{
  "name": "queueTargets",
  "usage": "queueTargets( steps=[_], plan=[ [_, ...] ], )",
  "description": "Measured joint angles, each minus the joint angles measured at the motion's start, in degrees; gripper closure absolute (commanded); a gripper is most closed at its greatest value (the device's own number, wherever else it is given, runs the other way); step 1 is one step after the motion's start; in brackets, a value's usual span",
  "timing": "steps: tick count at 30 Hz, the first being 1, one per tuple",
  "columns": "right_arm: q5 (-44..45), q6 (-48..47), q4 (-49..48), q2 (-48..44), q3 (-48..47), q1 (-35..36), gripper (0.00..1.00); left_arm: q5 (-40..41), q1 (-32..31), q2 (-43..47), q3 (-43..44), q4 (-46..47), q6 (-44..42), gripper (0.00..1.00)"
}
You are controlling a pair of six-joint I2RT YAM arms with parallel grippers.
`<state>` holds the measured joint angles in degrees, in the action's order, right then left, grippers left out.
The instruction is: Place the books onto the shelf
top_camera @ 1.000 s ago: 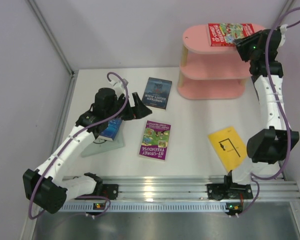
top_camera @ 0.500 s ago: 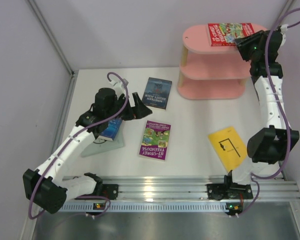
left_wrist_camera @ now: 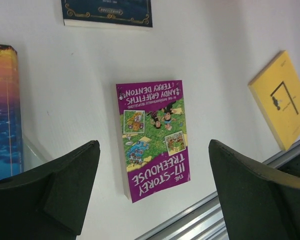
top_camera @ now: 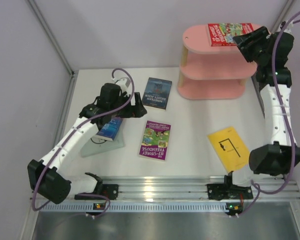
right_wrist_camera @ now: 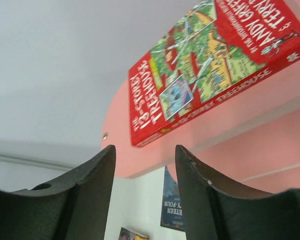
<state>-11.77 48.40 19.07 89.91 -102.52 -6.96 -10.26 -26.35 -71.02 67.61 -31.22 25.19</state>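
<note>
A red comic book [top_camera: 229, 34] [right_wrist_camera: 215, 65] lies flat on the top board of the pink shelf [top_camera: 200, 62] [right_wrist_camera: 250, 117]. My right gripper [top_camera: 242, 44] [right_wrist_camera: 145, 148] hovers at that board's right end, open, just off the book, with nothing between its fingers. My left gripper [top_camera: 141, 107] [left_wrist_camera: 152, 147] hangs wide open and empty above the table, over the purple-green book [top_camera: 156, 140] [left_wrist_camera: 154, 137]. A navy book [top_camera: 157, 93] [left_wrist_camera: 107, 12], a yellow book [top_camera: 230, 147] [left_wrist_camera: 282, 100] and a blue-orange book [top_camera: 110, 128] [left_wrist_camera: 2, 115] on a pale grey-green one [top_camera: 101, 145] lie on the table.
The shelf's two lower boards [top_camera: 212, 75] hold nothing visible. Walls close in the table at left, back and right. An aluminium rail [top_camera: 160, 187] with both arm bases runs along the near edge.
My right gripper has opened and drawn back to the right, off the red book, which stays on the top board. The left arm has shifted slightly, still open.
</note>
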Motion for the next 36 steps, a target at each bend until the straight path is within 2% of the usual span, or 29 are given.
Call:
queueTargets(
  steps=[4, 7, 10, 13, 17, 22, 27, 28, 31, 36],
  plan=[
    [-3.0, -2.3, 0.2, -10.2, 7.0, 0.3, 0.41, 0.2, 0.0, -3.6, -0.3, -2.1, -1.4, 0.07],
    [-4.2, -4.5, -0.8, -19.5, 16.5, 2.9, 0.33, -1.6, 0.0, -5.4, -2.3, -1.8, -1.2, 0.09],
    [-4.7, -6.3, -2.5, -27.1, 29.2, 10.3, 0.29, -3.0, 0.0, -7.3, -4.0, -1.7, -1.0, 0.12],
    [-4.7, -6.7, -3.8, -30.0, 40.8, 17.9, 0.29, -3.9, 0.0, -11.1, -4.8, -1.2, -0.8, 0.16],
    [-4.0, -4.8, -7.6, -26.6, 56.9, 27.1, 0.29, -5.4, 0.0, -16.1, -7.3, 1.7, 0.3, 0.27],
    [-0.9, -2.1, -14.7, -19.4, 67.8, 35.7, 0.3, -7.2, 0.0, -22.8, -11.0, 5.8, 1.2, 0.35],
    [0.6, 0.6, -26.2, -11.9, 71.6, 40.8, 0.3, -10.0, 0.2, -26.6, -12.7, 9.1, 2.8, 0.55],
    [1.2, 0.8, -27.8, -10.5, 71.8, 41.7, 0.3, -11.0, 0.1, -26.9, -12.7, 9.8, 3.1, 0.63],
    [3.2, 1.2, -30.1, -8.6, 71.8, 44.0, 0.3, -12.2, 0.2, -27.0, -12.7, 10.7, 3.4, 0.77],
    [7.5, 1.9, -32.4, -8.5, 73.0, 46.6, 0.29, -15.7, 1.0, -28.4, -12.5, 12.8, 4.3, 0.92]
  ],
)
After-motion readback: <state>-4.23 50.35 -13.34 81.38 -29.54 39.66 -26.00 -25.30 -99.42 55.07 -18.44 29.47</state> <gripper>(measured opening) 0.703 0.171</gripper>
